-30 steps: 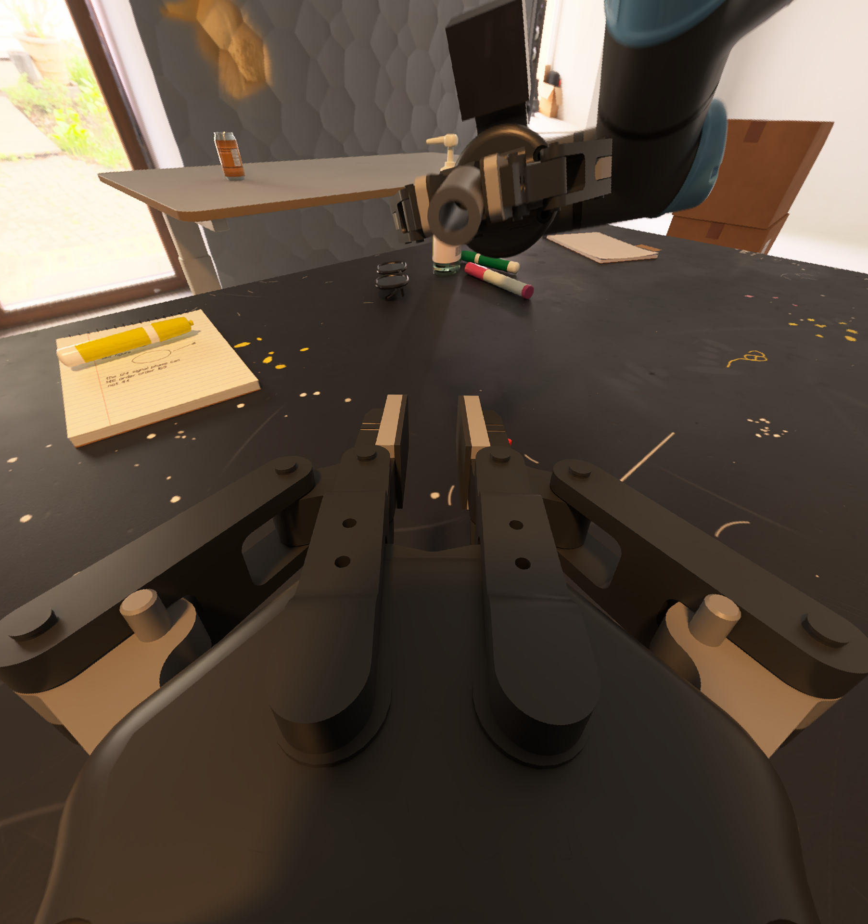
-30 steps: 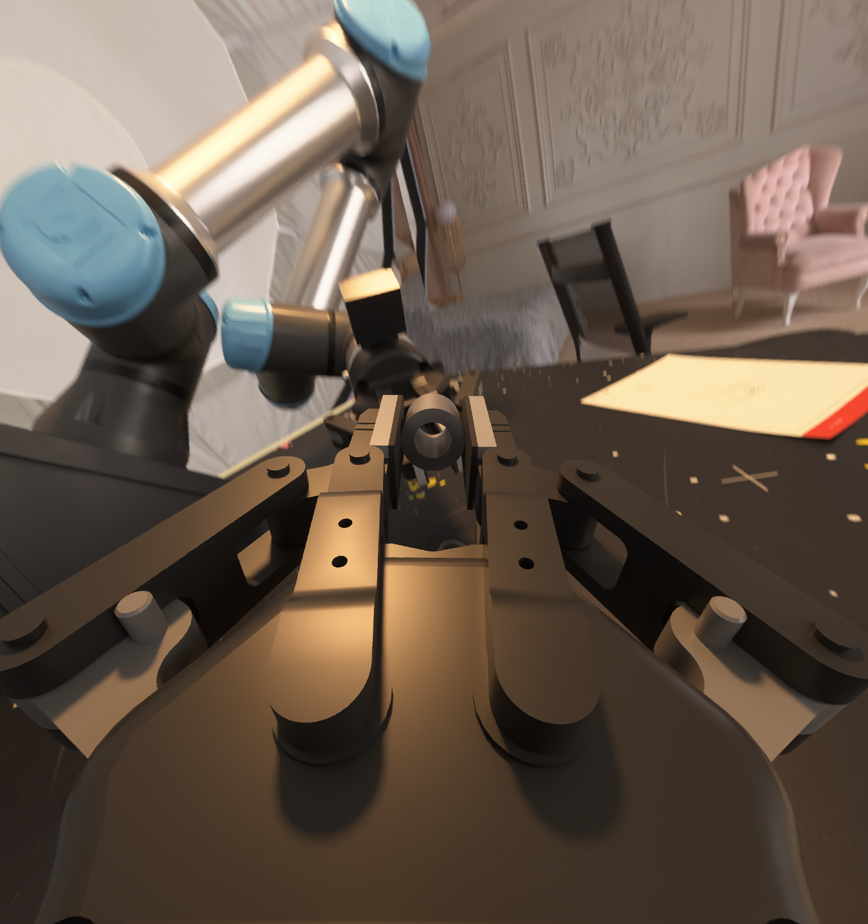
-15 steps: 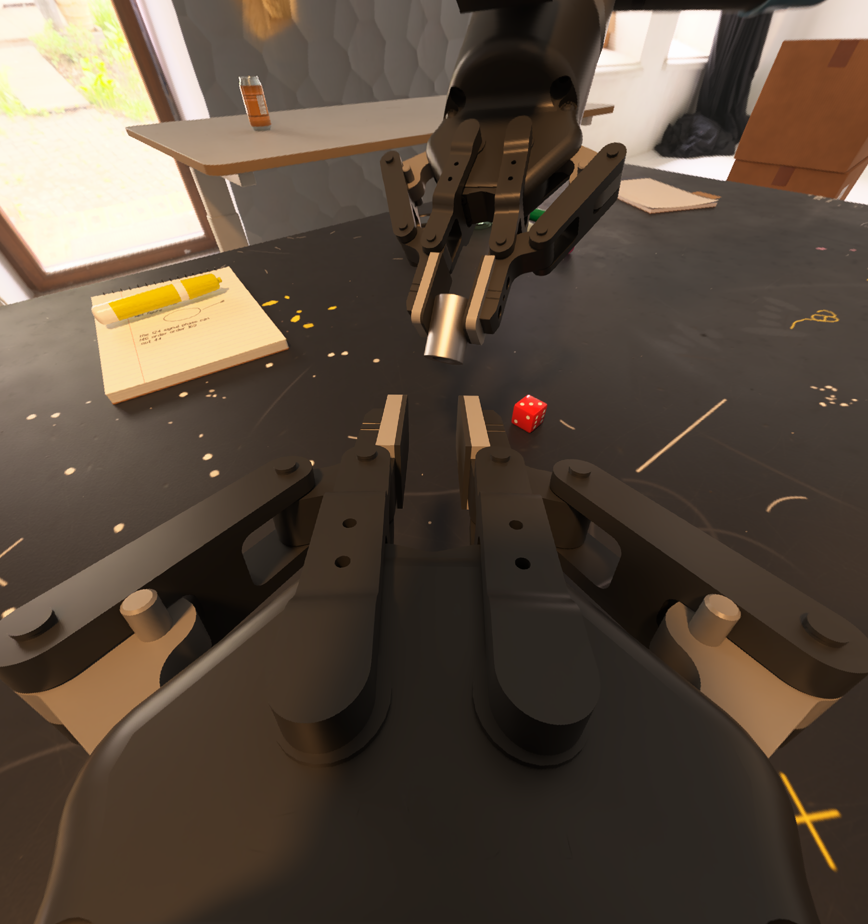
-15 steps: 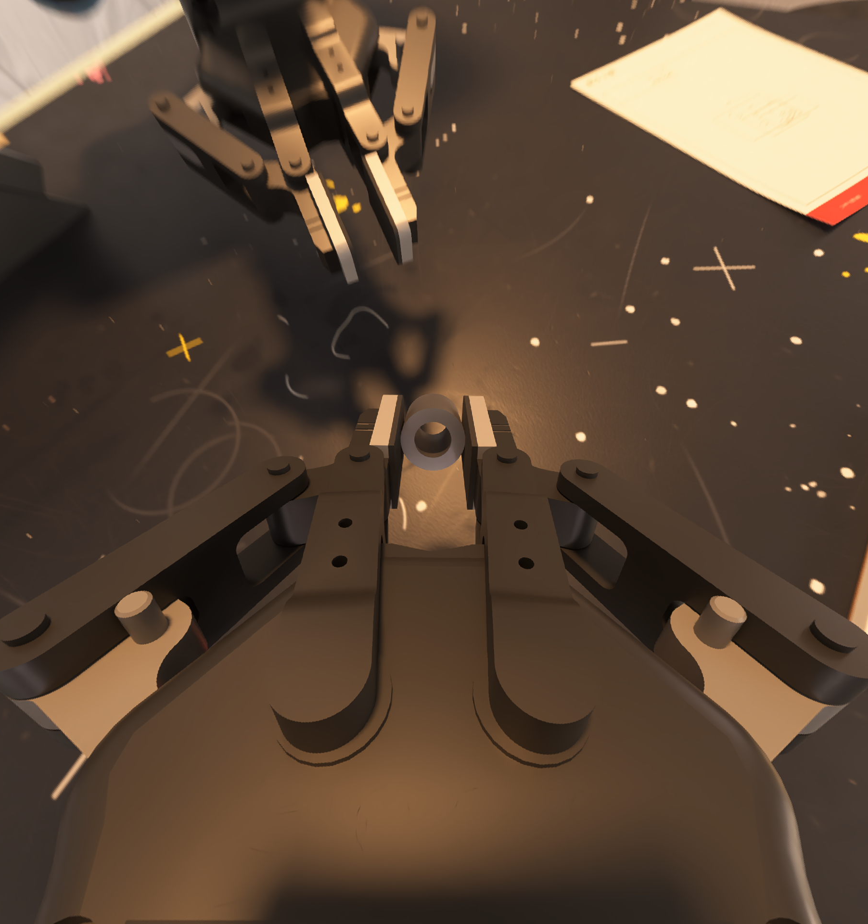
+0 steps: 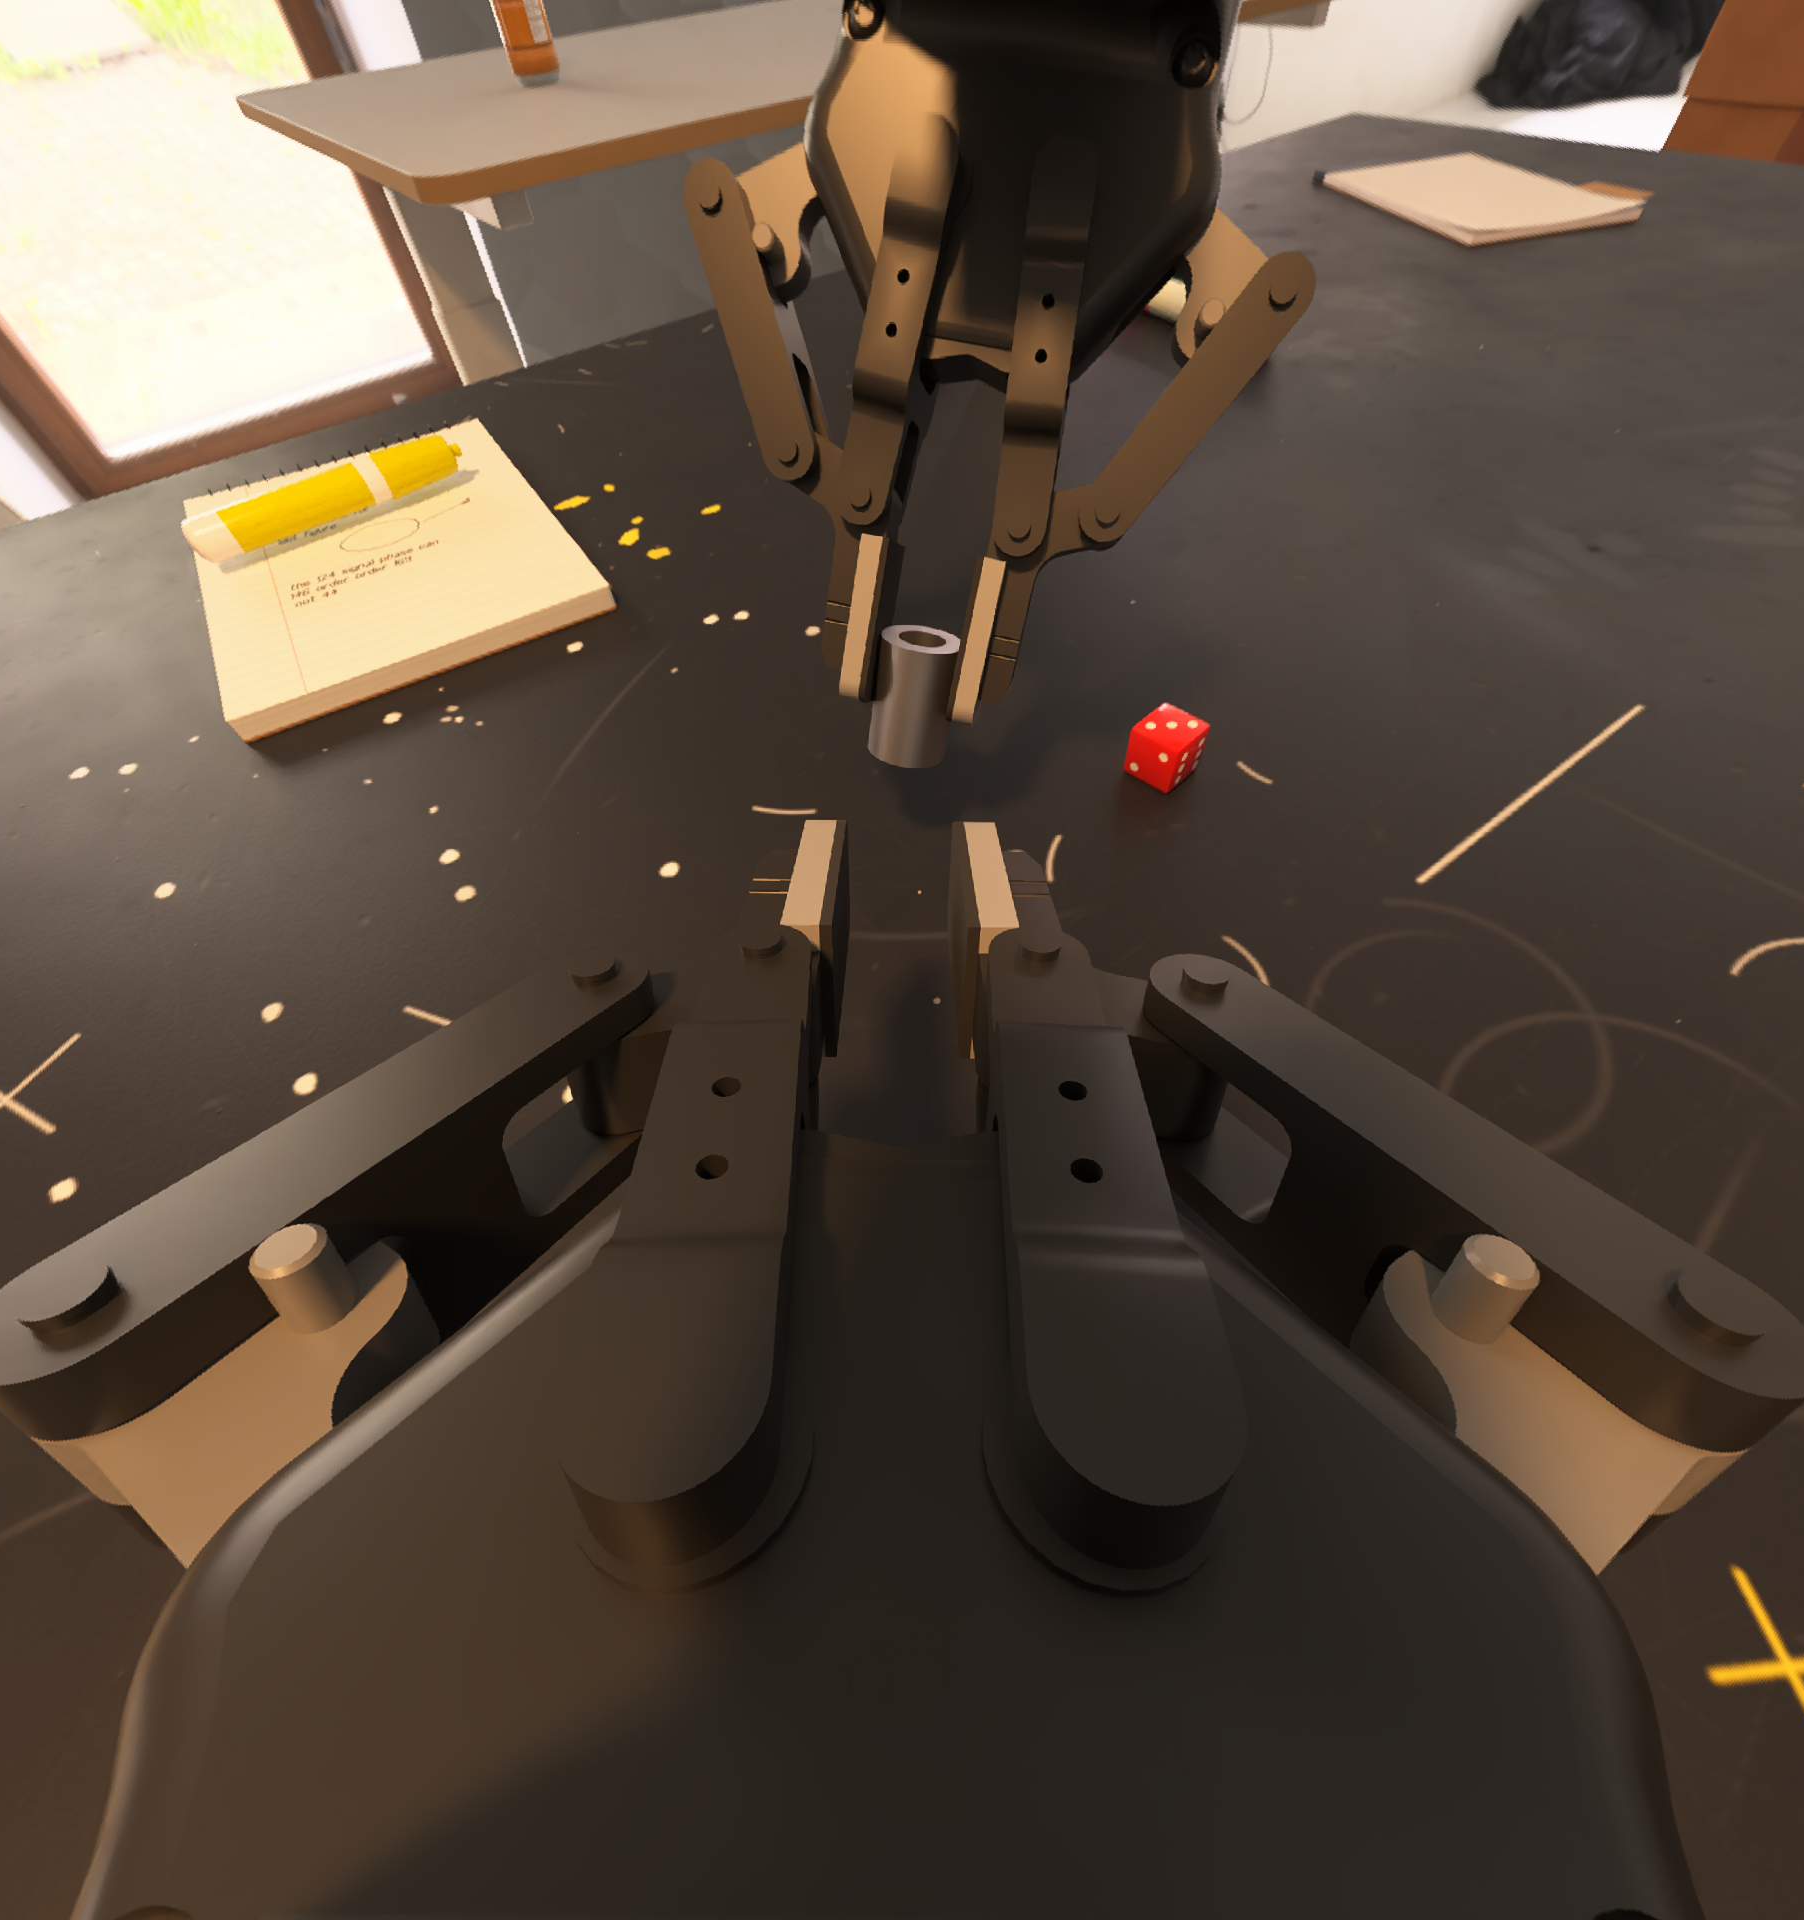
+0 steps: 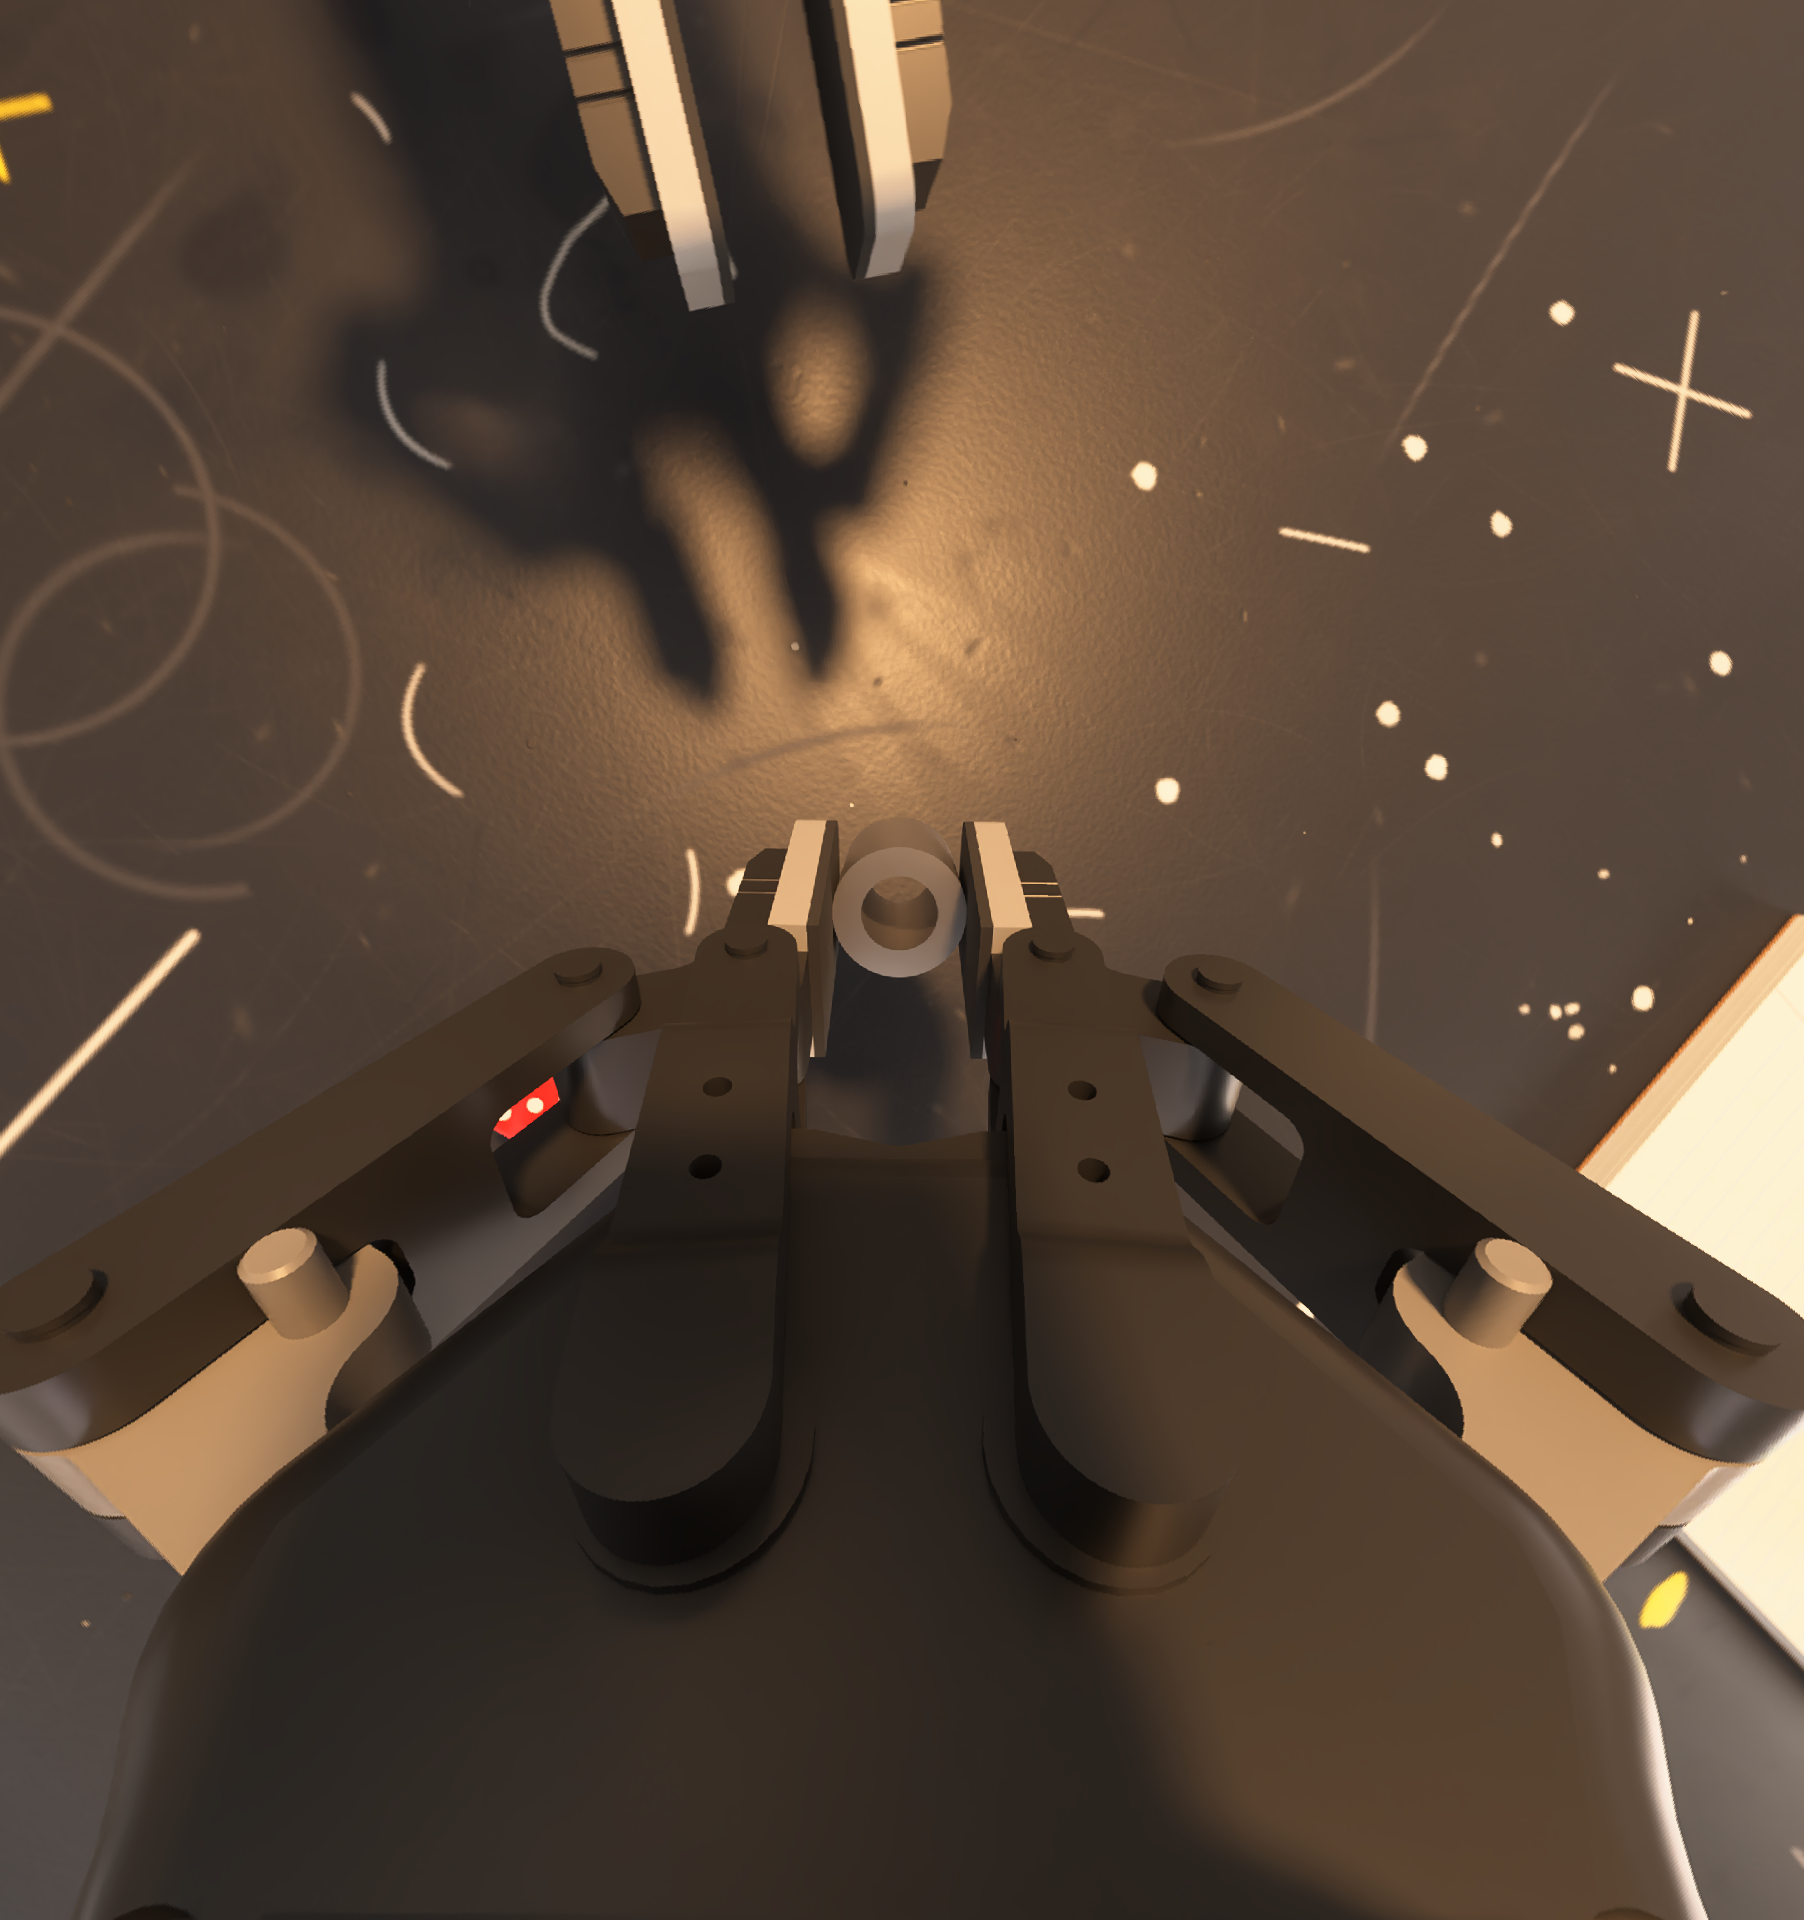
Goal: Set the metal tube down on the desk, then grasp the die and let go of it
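My right gripper (image 5: pixel 913 665) points down at the black desk (image 5: pixel 1500 644) and is shut on the metal tube (image 5: pixel 910 707), a short grey cylinder held upright. The tube's lower end is still a little above the desk. The red die (image 5: pixel 1166 746) lies on the desk just right of the tube. My left gripper (image 5: pixel 898 883) hovers in front of the tube, jaws parted and empty. In the right wrist view the tube (image 6: pixel 896 914) sits between my right gripper's (image 6: pixel 898 894) pads, the die (image 6: pixel 527 1107) shows through the linkage, and the left gripper (image 6: pixel 794 270) is ahead.
A yellow notepad (image 5: pixel 389 582) with a yellow marker (image 5: pixel 326 499) on it lies at the left, and shows in the right wrist view (image 6: pixel 1771 1247). A tan notebook (image 5: pixel 1480 197) lies far right. A side table (image 5: pixel 524 135) with a bottle (image 5: pixel 526 42) stands beyond the desk.
My right gripper has turned from level to pointing down and lowered the tube toward the desk near the die. The left gripper has tilted down toward the desk, still parted and empty.
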